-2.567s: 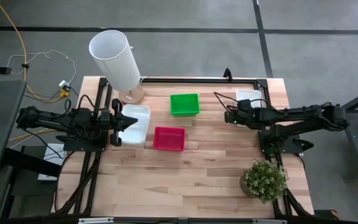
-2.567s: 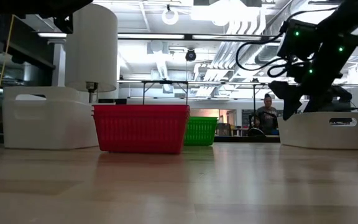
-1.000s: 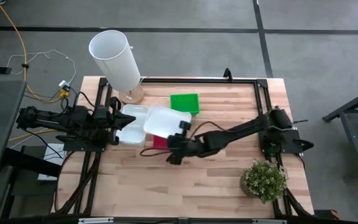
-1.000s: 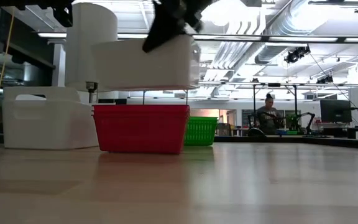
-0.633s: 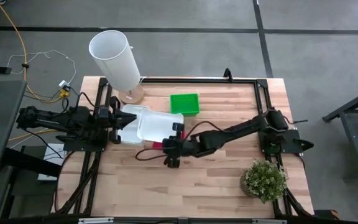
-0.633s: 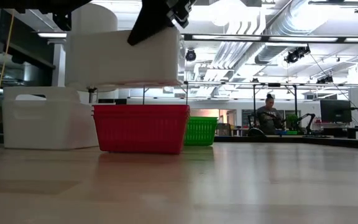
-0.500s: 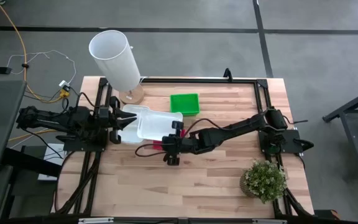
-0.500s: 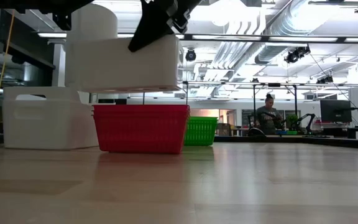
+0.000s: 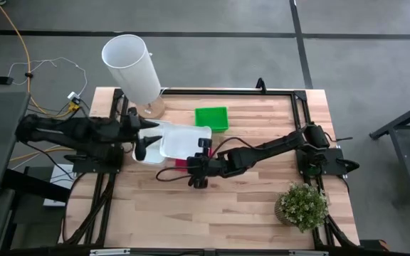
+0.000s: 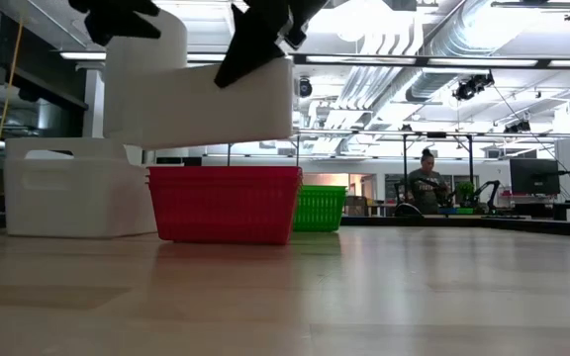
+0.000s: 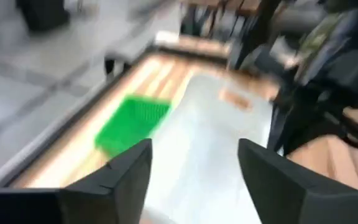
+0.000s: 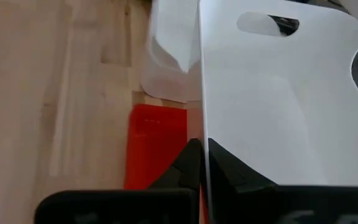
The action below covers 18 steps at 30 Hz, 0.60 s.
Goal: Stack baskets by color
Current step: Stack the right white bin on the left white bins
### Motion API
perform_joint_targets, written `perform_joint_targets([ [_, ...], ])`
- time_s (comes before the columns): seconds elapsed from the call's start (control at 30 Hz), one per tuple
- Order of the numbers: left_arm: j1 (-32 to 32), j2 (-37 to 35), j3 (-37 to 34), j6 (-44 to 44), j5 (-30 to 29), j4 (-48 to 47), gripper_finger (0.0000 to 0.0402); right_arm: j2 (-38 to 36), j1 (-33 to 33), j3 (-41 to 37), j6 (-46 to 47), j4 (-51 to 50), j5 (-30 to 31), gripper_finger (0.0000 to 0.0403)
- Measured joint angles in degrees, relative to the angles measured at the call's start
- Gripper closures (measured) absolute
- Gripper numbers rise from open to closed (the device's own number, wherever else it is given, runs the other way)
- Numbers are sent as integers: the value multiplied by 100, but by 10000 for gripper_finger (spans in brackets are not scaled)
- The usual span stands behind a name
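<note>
right tool [image 9: 200,162]: my jaws are pressed together on one wall of the carried white basket [image 9: 185,142], pinching it above the surface [image 9: 219,206].
carried white basket: in the air, tilted, over the red basket [image 10: 224,203] and partly over the white basket [image 10: 72,188] that sits on the surface.
left tool [image 9: 140,136]: spread, holding nothing, just beside the carried basket's far end.
progress: i judge the white stack is midway; this basket is not yet nested.
left to do: set it into the resting white one.
look: smooth white walls, a handle slot in the end.
green basket [image 9: 211,118]: farther back, alone on the surface.
</note>
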Motion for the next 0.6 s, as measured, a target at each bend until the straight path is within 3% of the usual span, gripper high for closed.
perform_joint_targets([
  [0.13, 0, 808, 1107, -1205, -18, -1922, 151, 0, 0, 0, -44, -65, 237, 403],
  [0.27, 22, 1431, 1650, -2237, -38, -2953, 149, 0, 0, 0, -93, -30, 235, 403],
  [0.6, 425, 2222, 1664, -2680, 102, -2916, 151, 0, 0, 0, -195, 129, 222, 403],
])
